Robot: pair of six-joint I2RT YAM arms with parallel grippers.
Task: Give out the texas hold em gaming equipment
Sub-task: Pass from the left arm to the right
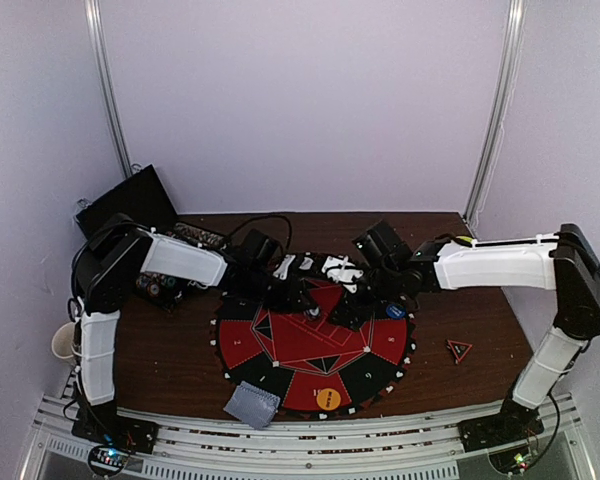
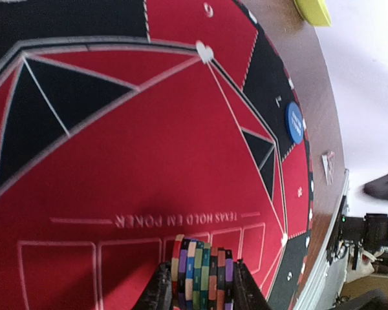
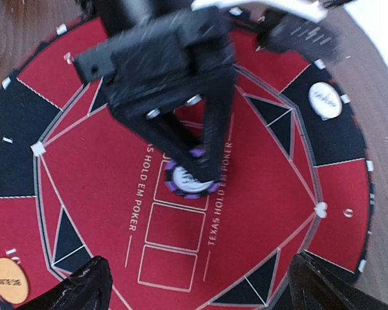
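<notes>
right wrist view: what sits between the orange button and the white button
The left gripper, shut on a chip stack, over the red mat's centre boxes; the right wrist view shows it.

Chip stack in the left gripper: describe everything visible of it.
The chip stack is a short row of poker chips, seemingly plastic, with striped edges in purple, blue, green and red. The left gripper is shut on it, one black finger each side. From the right wrist its end face is purple with a white centre, over the red mat's card boxes.
</notes>
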